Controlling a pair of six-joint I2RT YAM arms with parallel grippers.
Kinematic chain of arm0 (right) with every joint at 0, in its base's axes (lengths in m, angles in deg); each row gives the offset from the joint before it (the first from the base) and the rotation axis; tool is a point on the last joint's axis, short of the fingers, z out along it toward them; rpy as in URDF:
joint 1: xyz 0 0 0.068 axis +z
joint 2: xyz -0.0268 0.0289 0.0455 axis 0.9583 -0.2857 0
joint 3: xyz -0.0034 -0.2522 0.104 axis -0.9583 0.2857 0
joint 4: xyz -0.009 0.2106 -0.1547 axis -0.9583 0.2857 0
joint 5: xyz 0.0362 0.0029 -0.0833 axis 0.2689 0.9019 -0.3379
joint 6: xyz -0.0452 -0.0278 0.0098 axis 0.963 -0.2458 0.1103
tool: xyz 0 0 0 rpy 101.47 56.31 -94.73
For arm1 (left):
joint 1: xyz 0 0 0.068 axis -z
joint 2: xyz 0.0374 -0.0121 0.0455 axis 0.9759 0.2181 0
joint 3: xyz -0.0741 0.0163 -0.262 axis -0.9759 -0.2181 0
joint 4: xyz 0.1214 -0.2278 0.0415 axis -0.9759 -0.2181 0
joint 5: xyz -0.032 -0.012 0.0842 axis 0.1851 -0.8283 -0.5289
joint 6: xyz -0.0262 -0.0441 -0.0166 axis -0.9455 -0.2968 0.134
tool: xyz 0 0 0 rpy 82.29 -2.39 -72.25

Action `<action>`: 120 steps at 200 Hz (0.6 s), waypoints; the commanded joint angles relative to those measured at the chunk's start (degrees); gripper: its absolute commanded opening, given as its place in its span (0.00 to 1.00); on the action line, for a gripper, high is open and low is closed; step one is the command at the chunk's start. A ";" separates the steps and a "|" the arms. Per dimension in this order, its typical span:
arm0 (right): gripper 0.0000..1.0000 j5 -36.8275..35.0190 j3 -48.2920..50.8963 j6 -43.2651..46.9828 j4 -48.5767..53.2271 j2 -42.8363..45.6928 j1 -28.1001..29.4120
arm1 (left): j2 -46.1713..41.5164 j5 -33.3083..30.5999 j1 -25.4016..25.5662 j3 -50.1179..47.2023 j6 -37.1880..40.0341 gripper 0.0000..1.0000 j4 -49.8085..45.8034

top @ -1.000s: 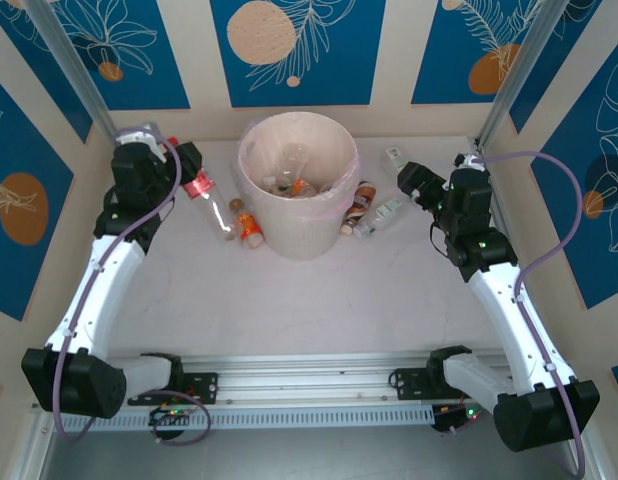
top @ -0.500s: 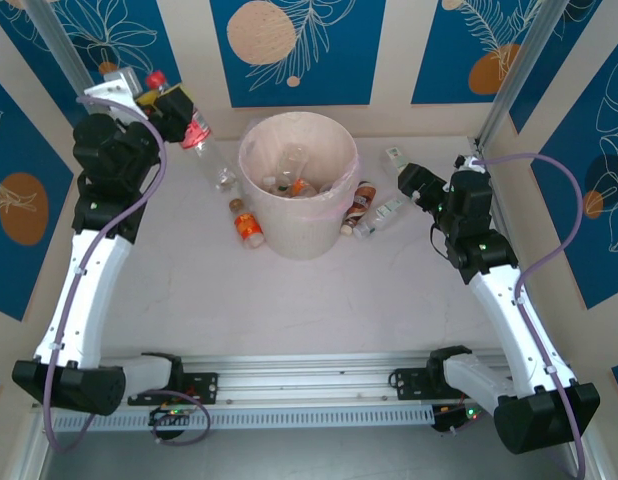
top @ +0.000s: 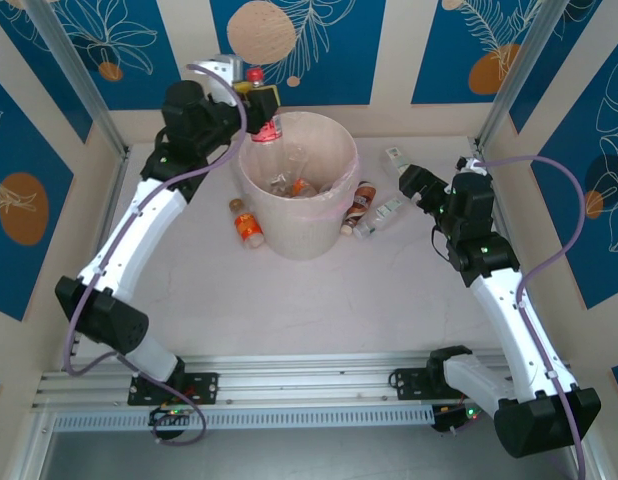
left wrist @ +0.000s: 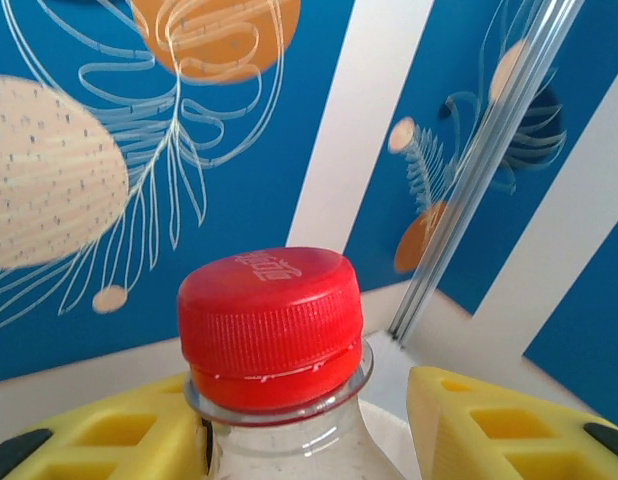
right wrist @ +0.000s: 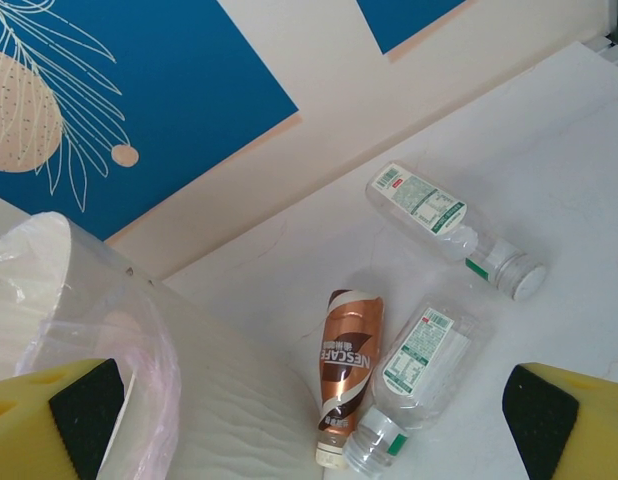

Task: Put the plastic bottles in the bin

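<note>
Cream walls [top: 394, 50] with blue panels [top: 329, 60] bearing orange discs and white leaf outlines; white table [top: 319, 310]; aluminium posts [top: 516, 75]

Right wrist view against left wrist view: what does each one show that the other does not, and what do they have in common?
Right wrist: the bin, a brown Nescafe bottle and two clear white-labelled bottles lying on the table. Left wrist: a red-capped bottle gripped by the left end effector. Shared: yellow fingers, blue patterned wall.
</note>
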 commanded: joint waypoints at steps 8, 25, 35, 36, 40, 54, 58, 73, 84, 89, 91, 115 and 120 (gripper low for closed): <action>0.99 -1.66 0.50 -0.41 1.09 1.05 -0.36 | 3.03 -8.14 1.29 7.01 4.84 0.36 -13.02; 1.00 -1.92 0.57 -0.24 1.27 1.00 -0.44 | 4.47 -12.08 2.23 7.78 5.37 0.39 -18.14; 0.99 -2.00 0.58 -0.14 1.23 1.01 -0.58 | 5.12 -16.12 2.83 7.28 6.35 0.41 -19.79; 0.99 -2.00 0.58 -0.14 1.18 0.99 -0.60 | 5.21 -16.48 2.88 7.22 6.47 0.41 -19.89; 1.00 -2.00 0.58 -0.14 1.14 0.95 -0.54 | 5.59 -18.23 3.01 7.17 6.74 0.41 -20.44; 1.00 -1.79 0.56 -0.06 1.05 0.76 -0.62 | 6.99 -23.47 3.34 7.28 6.94 0.47 -21.91; 1.00 -1.78 0.51 -0.06 1.05 0.66 -0.63 | 7.36 -24.42 3.37 7.49 6.95 0.50 -22.26; 1.00 -1.65 0.41 -0.10 1.06 0.55 -0.75 | 8.80 -25.08 3.45 8.47 6.75 0.59 -23.14; 0.99 -1.74 0.43 -0.20 1.05 0.51 -0.79 | 9.97 -24.13 3.59 9.96 6.28 0.63 -24.29; 1.00 -1.74 0.49 -0.22 1.13 0.56 -0.81 | 10.50 -23.74 3.61 10.84 6.02 0.65 -25.05; 1.00 -1.85 0.49 -0.23 1.14 0.60 -0.80 | 10.66 -23.65 3.65 11.20 5.87 0.66 -25.41; 1.00 -1.92 0.50 -0.39 1.57 0.62 -0.80 | 11.37 -23.44 3.89 14.07 4.49 0.83 -27.89; 1.00 -1.98 0.50 -0.26 1.65 0.60 -0.89 | 11.14 -23.59 3.90 14.19 4.28 0.86 -27.98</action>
